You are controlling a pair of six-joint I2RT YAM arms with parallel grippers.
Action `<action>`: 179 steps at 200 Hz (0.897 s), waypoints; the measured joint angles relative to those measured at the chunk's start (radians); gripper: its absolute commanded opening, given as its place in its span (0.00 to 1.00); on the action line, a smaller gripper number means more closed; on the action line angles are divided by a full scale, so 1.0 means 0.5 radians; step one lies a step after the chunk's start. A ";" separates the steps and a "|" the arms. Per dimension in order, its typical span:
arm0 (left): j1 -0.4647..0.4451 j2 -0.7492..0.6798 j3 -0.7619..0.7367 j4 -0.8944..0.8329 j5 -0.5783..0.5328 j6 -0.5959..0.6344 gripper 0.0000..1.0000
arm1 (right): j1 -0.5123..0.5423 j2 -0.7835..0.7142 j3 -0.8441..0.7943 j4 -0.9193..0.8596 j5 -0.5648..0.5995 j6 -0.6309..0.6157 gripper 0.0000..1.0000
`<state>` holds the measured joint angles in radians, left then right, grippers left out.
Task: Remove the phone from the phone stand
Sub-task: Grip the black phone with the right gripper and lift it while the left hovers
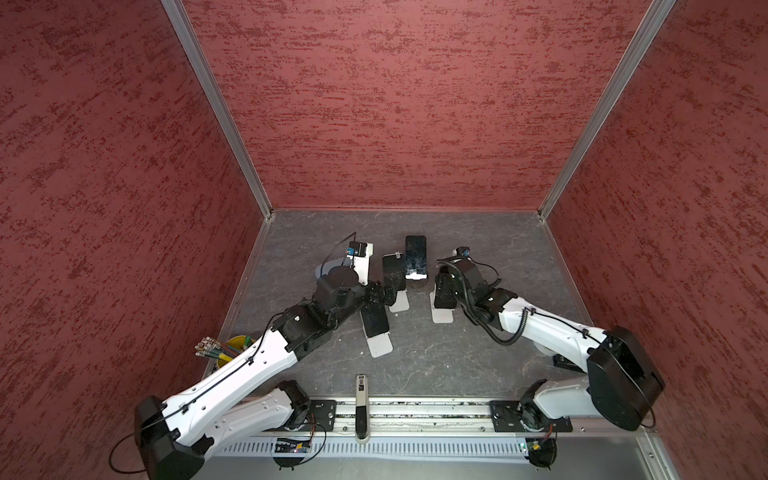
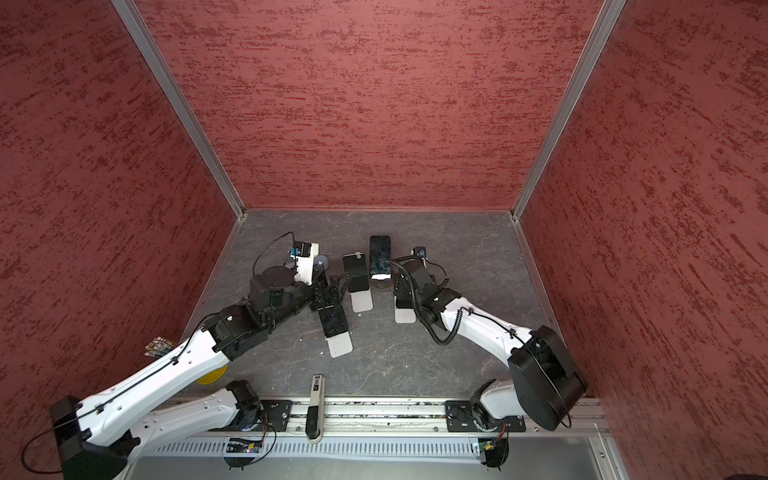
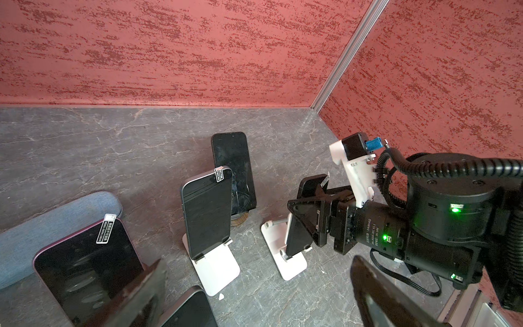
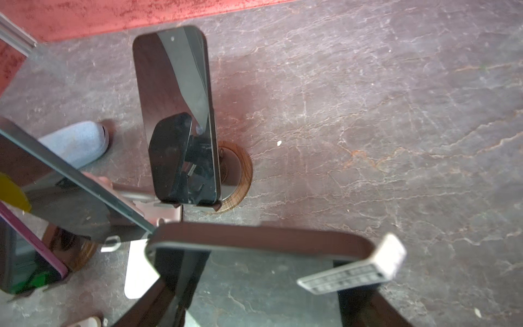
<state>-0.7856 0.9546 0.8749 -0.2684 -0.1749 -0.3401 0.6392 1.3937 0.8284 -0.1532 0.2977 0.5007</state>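
Closest to my bases, a yellow cup (image 1: 235,341) of colour pencils stands at the left edge of the grey, stone-veined tabletop (image 1: 457,365). A little further, a glossy black phone (image 1: 376,322) leans on a flat white stand (image 1: 381,345). Just over it, my left gripper (image 1: 376,296) hangs with its flat black fingers (image 3: 376,288) wide apart and nothing between them.

On the other side, my right gripper (image 3: 310,205) has one finger at each long edge of the task's phone (image 4: 254,237), a thin dark slab with rounded corners. This phone sits in the lip of a white plastic stand (image 3: 291,266) and leans back. Whether the fingers really press it, I cannot tell.

Between my two grippers, a second smooth phone (image 3: 206,212) rests on a similar stand (image 3: 218,269). Behind it, the farthest phone (image 3: 235,164) stands on a round wooden base (image 4: 243,175). The walls (image 1: 395,104) are red and rough.
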 measured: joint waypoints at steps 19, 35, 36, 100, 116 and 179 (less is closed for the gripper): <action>0.000 0.000 -0.001 0.000 0.015 0.000 1.00 | 0.002 0.000 0.000 -0.001 -0.002 0.000 0.56; -0.001 0.000 -0.006 0.001 0.025 0.000 0.99 | 0.003 0.000 0.000 -0.001 -0.002 0.000 0.54; 0.000 0.000 -0.008 0.002 0.025 0.000 0.99 | 0.003 0.000 0.000 -0.001 -0.002 0.000 0.54; 0.000 0.002 -0.022 0.002 0.031 0.000 1.00 | 0.011 -0.025 0.000 -0.028 -0.002 -0.006 0.50; 0.000 0.002 -0.022 0.002 0.033 -0.001 1.00 | 0.011 -0.064 0.000 -0.060 0.000 -0.007 0.50; 0.000 0.023 -0.022 0.017 0.041 -0.002 1.00 | 0.011 -0.288 0.000 -0.184 0.078 -0.023 0.49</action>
<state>-0.7856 0.9661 0.8639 -0.2600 -0.1543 -0.3408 0.6445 1.2499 0.8284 -0.2451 0.3367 0.4892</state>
